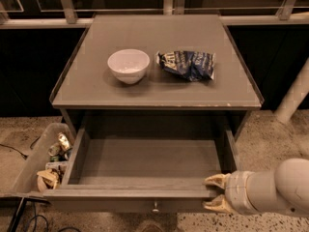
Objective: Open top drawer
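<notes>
The top drawer [145, 161] of the grey cabinet is pulled far out and shows a plain, empty grey box interior. Its front panel [130, 204] faces me, with a small round metal knob [155, 207] at centre. My gripper [216, 193] comes in from the lower right on a pale arm. It is at the right end of the drawer front, one finger over the top rim and the other against the front face, closed on the panel.
A white bowl [128, 65] and a crumpled blue chip bag [188, 64] lie on the cabinet top [154, 93]. A bin [29, 163] with trash stands on the floor at the left. Cables lie at the lower left, and a white post [294, 98] stands at the right.
</notes>
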Available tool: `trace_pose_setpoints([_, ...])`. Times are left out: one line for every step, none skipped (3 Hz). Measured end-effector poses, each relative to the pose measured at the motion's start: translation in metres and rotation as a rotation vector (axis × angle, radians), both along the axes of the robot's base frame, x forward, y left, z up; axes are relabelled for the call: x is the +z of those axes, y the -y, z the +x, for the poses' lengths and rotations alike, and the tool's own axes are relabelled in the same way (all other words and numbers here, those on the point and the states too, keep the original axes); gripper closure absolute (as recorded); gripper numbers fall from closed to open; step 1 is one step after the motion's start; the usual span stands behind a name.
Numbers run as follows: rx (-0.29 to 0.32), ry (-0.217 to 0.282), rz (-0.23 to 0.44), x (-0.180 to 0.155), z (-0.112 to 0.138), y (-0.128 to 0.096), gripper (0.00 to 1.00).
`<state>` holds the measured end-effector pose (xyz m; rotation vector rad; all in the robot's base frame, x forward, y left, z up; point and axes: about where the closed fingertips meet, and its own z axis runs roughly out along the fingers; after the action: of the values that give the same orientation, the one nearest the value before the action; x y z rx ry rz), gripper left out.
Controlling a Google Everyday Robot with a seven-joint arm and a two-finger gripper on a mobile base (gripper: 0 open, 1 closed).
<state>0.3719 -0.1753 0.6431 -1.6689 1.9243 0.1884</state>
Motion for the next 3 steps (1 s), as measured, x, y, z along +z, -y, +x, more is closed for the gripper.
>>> trace_pose_setpoints([0.0,0.0,0.0,0.0,0.0,0.0,0.81])
trace_pose_setpoints([0.0,0.0,0.0,0.0,0.0,0.0,0.58])
trace_pose_setpoints([0.0,0.0,0.0,0.0,0.0,0.0,0.35])
